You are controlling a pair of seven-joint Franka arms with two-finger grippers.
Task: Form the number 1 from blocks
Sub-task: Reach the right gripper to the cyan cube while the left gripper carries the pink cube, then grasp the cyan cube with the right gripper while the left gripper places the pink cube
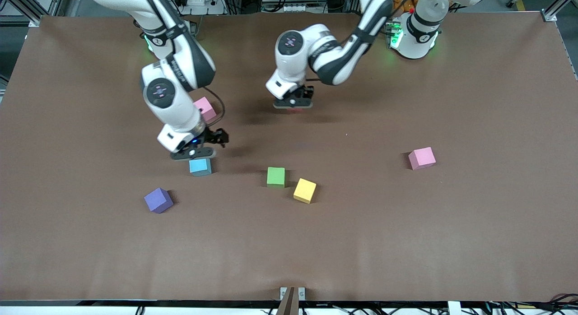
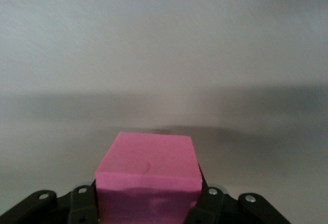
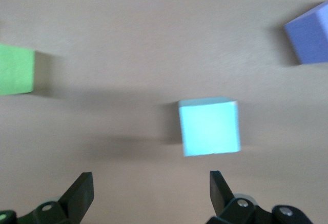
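Observation:
My left gripper (image 1: 293, 105) is shut on the red block (image 2: 148, 162), low over the middle of the table; only a red sliver (image 1: 294, 110) shows under the fingers in the front view. My right gripper (image 1: 195, 152) hangs open well above the table, its fingers (image 3: 82, 190) wide apart, with the light blue block (image 1: 200, 167) lying close by and outside them. The same light blue block (image 3: 209, 126) sits a little ahead of the fingertips. The purple block (image 1: 158, 200) and the yellow block (image 1: 305, 190) rest nearer the front camera. The orange block is out of view.
A green cube (image 1: 276, 176) sits beside the yellow block. One pink cube (image 1: 205, 108) lies partly under the right arm, another pink cube (image 1: 422, 158) toward the left arm's end. The brown table (image 1: 406, 243) is bare along its front edge.

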